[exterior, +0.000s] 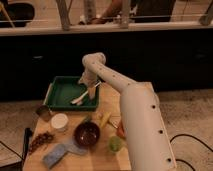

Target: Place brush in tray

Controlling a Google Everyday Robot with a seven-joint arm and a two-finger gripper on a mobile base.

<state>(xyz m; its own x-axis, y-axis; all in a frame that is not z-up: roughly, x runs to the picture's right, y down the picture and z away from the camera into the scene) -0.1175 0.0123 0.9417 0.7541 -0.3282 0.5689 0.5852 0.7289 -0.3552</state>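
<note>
Cream brush (80,98) slants lower-left to upper-right over the green tray (61,90); end effector (92,93) at its upper end, grip unclear.

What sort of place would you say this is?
Probably a kitchen or café-style work area, though I can't be sure: a wooden table carries a green tray and a dark-red bowl, with dark cabinets under a counter behind. The gripper is over the tray, at the brush.
</note>
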